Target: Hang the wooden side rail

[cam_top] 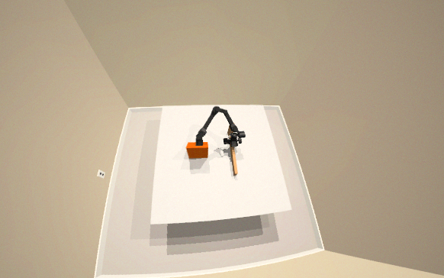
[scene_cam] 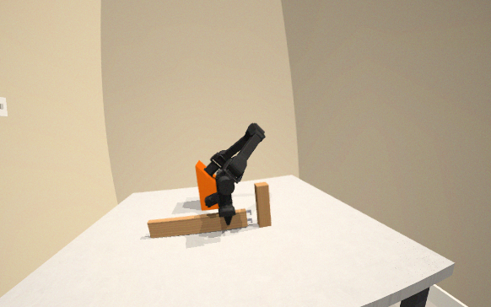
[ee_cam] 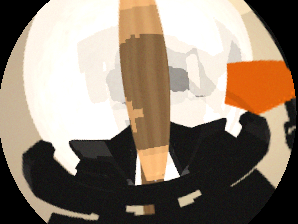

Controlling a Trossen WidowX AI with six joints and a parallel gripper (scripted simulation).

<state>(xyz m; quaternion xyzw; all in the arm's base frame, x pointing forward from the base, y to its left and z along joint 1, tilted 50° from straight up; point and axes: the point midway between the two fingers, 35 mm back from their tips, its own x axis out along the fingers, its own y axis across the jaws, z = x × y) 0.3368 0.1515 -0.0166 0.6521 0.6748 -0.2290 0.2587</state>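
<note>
The wooden side rail (cam_top: 235,164) (scene_cam: 181,226) (ee_cam: 145,75) stands on its narrow edge, its far end low at the table and its hook end looking slightly raised. My gripper (cam_top: 233,142) (scene_cam: 228,220) is shut on the rail near its hook end; the wrist view shows the rail running between the fingers. The steel hooks (scene_cam: 250,217) stick out from the rail's end into a gap before the headboard post (cam_top: 230,130) (scene_cam: 263,207). The post stands upright, apart from the rail's wooden end. Its slot and pins are hidden, and whether the hook tips touch it is unclear.
The orange base block (cam_top: 197,152) (scene_cam: 207,190) (ee_cam: 257,85) stands beside the rail, with the arm rising from it and arching over to the rail. The white table (cam_top: 213,198) (scene_cam: 316,261) carries everything; its near edge lies well beyond the rail's far end in the top view.
</note>
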